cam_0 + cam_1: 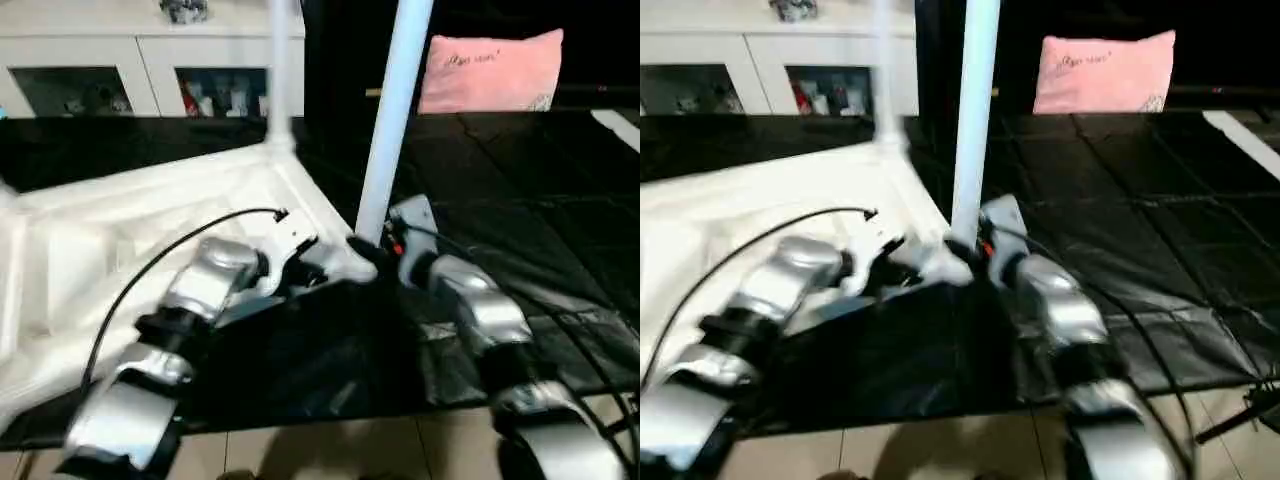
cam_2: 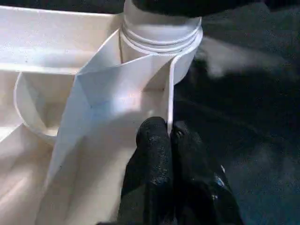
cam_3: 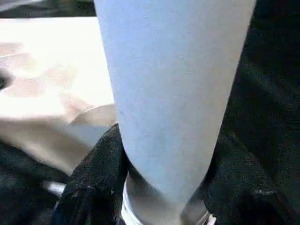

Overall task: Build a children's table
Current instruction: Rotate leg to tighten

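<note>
White tabletop lies underside up, left half of frame, ribs showing, on black-covered table. Near leg stands upright at centre frame, seated in the tabletop's near corner socket. 2nd leg upright at far corner, upper centre-left. Right pincer closed on near leg low down, just above socket, black fingers either side of the tube. Left pincer pinched on the thin tabletop rim wall next to that socket, fingers tight on both faces. Silver forearms come up from bottom edge w/ black cable over left one. Bkgd: white cabinet upper left, pink pillow upper right. Tile floor strip at bottom.
</note>
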You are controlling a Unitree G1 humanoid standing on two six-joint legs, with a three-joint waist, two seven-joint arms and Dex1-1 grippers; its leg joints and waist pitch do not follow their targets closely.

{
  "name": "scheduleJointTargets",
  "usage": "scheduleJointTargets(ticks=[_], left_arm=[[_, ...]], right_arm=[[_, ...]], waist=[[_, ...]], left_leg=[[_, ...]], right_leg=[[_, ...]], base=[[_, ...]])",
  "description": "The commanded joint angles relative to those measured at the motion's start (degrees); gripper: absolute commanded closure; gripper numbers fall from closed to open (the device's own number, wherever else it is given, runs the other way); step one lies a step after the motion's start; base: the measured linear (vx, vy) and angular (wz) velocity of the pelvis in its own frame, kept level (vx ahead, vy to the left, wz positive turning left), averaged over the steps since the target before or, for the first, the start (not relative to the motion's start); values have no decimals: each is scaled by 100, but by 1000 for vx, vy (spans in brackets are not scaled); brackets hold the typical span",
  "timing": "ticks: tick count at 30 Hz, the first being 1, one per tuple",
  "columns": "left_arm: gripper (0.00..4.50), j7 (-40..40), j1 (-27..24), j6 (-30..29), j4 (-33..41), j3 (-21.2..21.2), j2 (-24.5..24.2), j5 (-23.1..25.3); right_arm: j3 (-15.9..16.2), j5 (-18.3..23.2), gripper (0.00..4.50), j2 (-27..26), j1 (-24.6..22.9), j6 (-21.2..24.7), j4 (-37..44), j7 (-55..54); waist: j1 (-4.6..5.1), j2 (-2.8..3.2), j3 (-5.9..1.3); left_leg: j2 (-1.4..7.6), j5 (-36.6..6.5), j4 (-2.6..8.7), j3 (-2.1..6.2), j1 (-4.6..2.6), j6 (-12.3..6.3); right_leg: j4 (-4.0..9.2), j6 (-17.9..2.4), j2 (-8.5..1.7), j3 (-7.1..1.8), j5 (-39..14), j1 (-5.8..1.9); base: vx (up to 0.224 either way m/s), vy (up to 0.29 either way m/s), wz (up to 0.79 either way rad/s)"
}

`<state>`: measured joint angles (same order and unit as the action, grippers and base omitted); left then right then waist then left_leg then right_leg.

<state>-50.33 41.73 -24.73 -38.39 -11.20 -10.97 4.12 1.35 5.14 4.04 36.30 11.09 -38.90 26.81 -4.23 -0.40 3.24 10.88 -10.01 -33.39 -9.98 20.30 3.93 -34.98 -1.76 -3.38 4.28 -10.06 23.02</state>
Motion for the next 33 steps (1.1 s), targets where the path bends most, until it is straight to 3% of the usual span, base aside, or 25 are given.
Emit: scheduleJointTargets(ticks=[1, 3, 4, 6, 10, 11, 17, 20, 21, 24, 25, 28, 31, 33], left_arm=[[450, 431, 404, 43, 43, 114, 424, -260], [450, 565, 467, 58, -32, 152, 494, -252], [450, 597, 490, 56, -56, 171, 518, -255], [450, 628, 500, 48, -52, 172, 531, -230], [450, 524, 424, 54, 45, 93, 451, -158], [450, 274, 299, 162, 152, -19, 309, -120], [450, -308, 73, 433, 302, -155, -26, -126], [450, -713, 0, 687, 325, -281, -257, -102], [450, -916, -36, 812, 348, -355, -354, -94], [450, -1275, -95, 1000, 386, -487, -544, -81], [450, -1801, -157, 1259, 422, -653, -798, -85], [450, -2136, -193, 1420, 468, -757, -944, -77], [450, -2759, -248, 1613, 629, -914, -1102, -173], [450, -2909, -254, 1662, 660, -958, -1137, -197]], right_arm=[[498, -253, 252, -538, 74, 95, -390, -225], [518, -302, 252, -634, 169, 76, -468, -358], [514, -312, 252, -659, 193, 59, -489, -379], [507, -338, 199, -663, 197, -21, -504, -352], [475, -277, 173, -562, 66, -86, -346, -170], [434, -208, 157, -353, -151, -110, -93, 101], [384, 83, 111, 252, -598, -272, 554, 993], [639, 74, 89, 772, -825, -405, 924, 1885], [661, 109, 63, 902, -857, -406, 1007, 2100], [632, 200, 52, 1105, -877, -389, 1129, 2478], [620, 278, 42, 1387, -818, -427, 1157, 3021], [658, 320, 20, 1590, -758, -491, 1146, 3401], [890, 320, 3, 1927, -605, -425, 1079, 4131], [961, 301, 3, 2005, -567, -429, 1049, 4320]], waist=[[-40, 9, -409], [-42, -23, -405], [-62, -3, -412], [-69, -1, -408], [-73, 5, -384], [-81, 30, -383], [-111, 20, -387], [-122, 18, -385], [-127, 21, -383], [-131, 22, -369], [-142, 13, -372], [-157, 26, -372], [-202, -46, -380], [-244, -13, -383]], left_leg=[[158, -954, 341, 70, 1, -90], [158, -874, 343, 59, 15, -154], [171, -780, 345, 64, 22, -222], [191, -805, 349, 64, 11, -252], [194, -1019, 366, 64, -3, -227], [196, -1034, 367, 67, -9, -223], [201, -1008, 356, 61, 13, -317], [210, -1067, 356, 65, 12, -345], [209, -1084, 355, 65, 9, -352], [212, -1177, 365, 71, 9, -327], [224, -1217, 372, 83, 6, -332], [243, -1173, 363, 70, -9, -335], [259, -1067, 356, 54, -4, -371], [265, -1003, 343, 46, -14, -393]], right_leg=[[490, -1017, -484, -297, -1471, -311], [481, -1033, -477, -301, -1312, -325], [450, -1062, -480, -303, -1094, -338], [445, -1098, -488, -300, -1011, -332], [490, -1037, -497, -303, -1346, -329], [494, -1016, -500, -307, -1368, -327], [478, -1064, -489, -309, -1119, -355], [489, -1033, -487, -303, -1217, -353], [500, -1030, -497, -303, -1270, -347], [527, -937, -500, -299, -1639, -342], [530, -921, -502, -292, -1708, -345], [500, -1030, -490, -290, -1514, -312], [477, -1076, -501, -293, -1477, -326], [456, -1115, -497, -293, -1386, -305]], base=[[0, 0, 0], [0, 0, 0], [0, 0, 0], [0, 0, 0], [0, 0, 0], [0, 0, 0], [0, 0, 0], [0, 0, 0], [0, 0, 0], [0, 0, 0], [0, 0, 0], [0, 0, 0], [0, 0, 0], [0, 0, 0]])
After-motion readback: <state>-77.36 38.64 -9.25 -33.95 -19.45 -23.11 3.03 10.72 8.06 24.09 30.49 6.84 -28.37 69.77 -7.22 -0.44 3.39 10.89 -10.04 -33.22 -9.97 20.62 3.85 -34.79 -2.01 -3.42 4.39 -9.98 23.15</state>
